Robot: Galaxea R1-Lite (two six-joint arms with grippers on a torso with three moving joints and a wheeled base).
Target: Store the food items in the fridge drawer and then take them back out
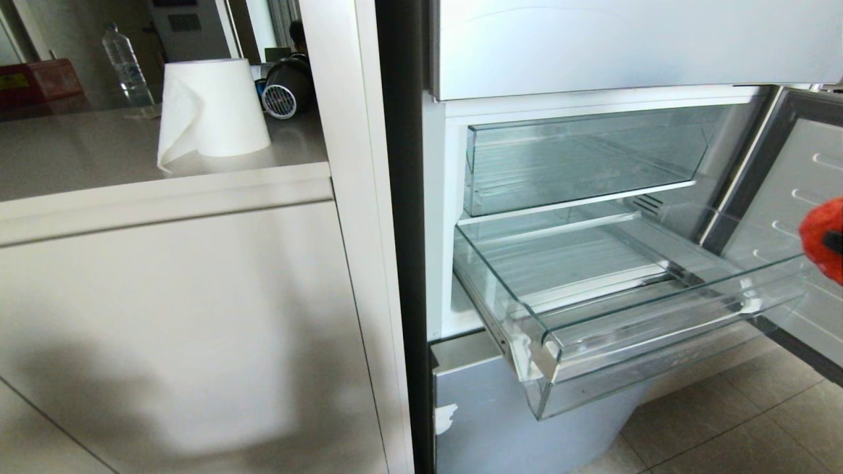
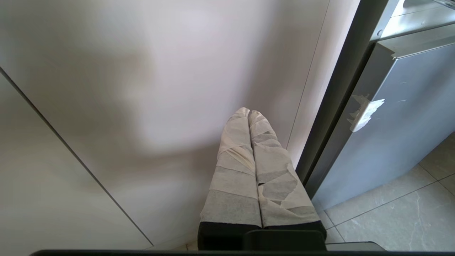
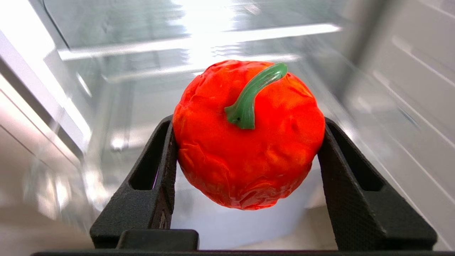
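A bright red rounded food item [image 3: 249, 142] with a green stem sits between the black fingers [image 3: 161, 167] of my right gripper [image 3: 249, 122], which is shut on it. In the head view the same food item [image 1: 818, 230] shows at the far right edge, level with and to the right of the fridge drawer [image 1: 658, 297]. That clear drawer is pulled out, has white tape scraps at its front corner, and holds nothing that I can see. My left gripper [image 2: 249, 113] is shut, its tape-wrapped fingers together, parked low beside the white cabinet.
A second clear drawer [image 1: 579, 158] sits pushed in above the open one. The fridge door [image 1: 803, 171] stands open at the right. The counter [image 1: 66, 158] on the left bears a paper towel roll [image 1: 211, 108] and a water bottle [image 1: 125, 66]. Below lie a grey freezer front [image 1: 487, 408] and tile floor [image 1: 724, 421].
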